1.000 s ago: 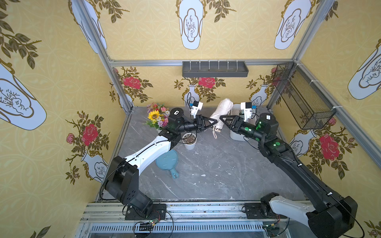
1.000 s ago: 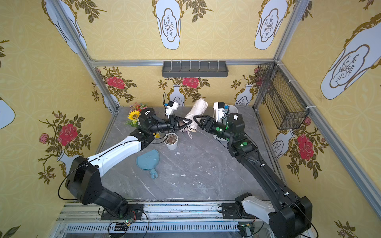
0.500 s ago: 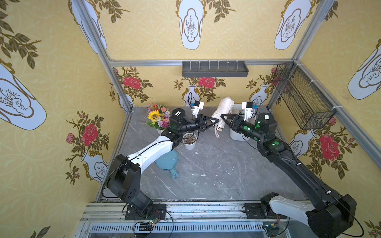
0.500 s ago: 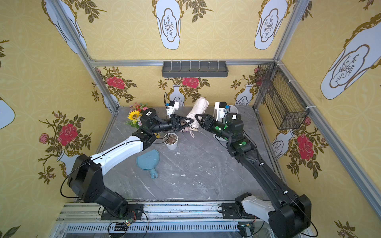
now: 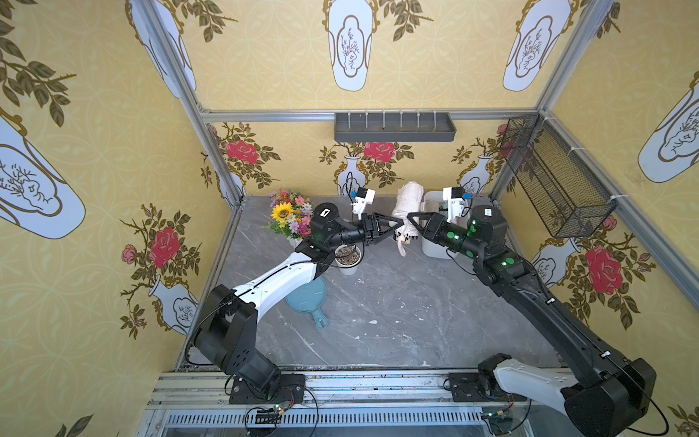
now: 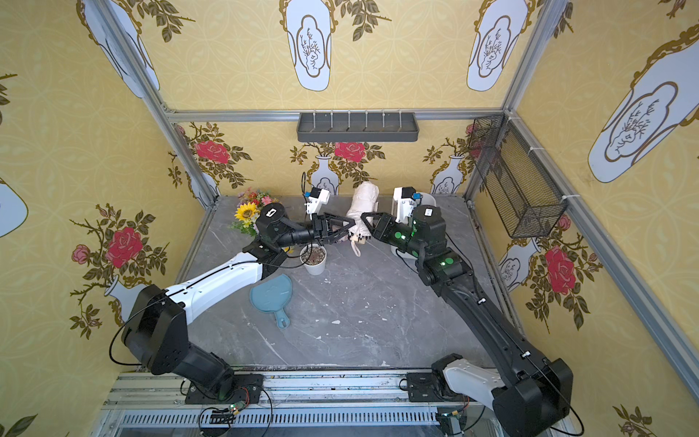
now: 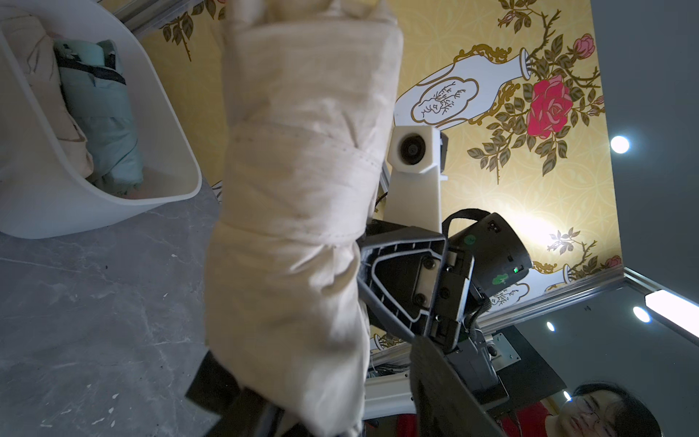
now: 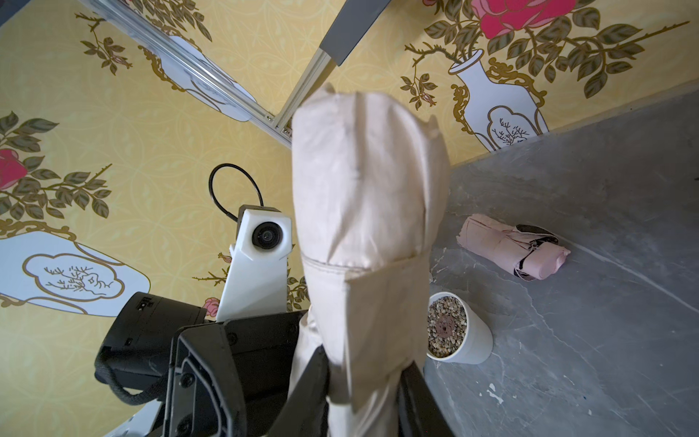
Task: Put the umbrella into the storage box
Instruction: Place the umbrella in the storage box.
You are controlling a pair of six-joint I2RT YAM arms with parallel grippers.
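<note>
Horizontally, left gripper (image 5: 396, 228) and right gripper (image 5: 412, 227) flank umbrella (image 5: 408, 199).

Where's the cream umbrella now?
In both top views the cream folded umbrella is up in the air near the back wall, between the left gripper and the right gripper, beside the white plastic storage box.

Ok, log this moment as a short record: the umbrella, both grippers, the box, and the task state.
umbrella: cream umbrella, held about level in the air between both grippers
left gripper: open, jaws either side of the cream umbrella
right gripper: shut on the cream umbrella
storage box: beside the right gripper, holds a teal umbrella
task state: cream umbrella not yet in the storage box
</note>
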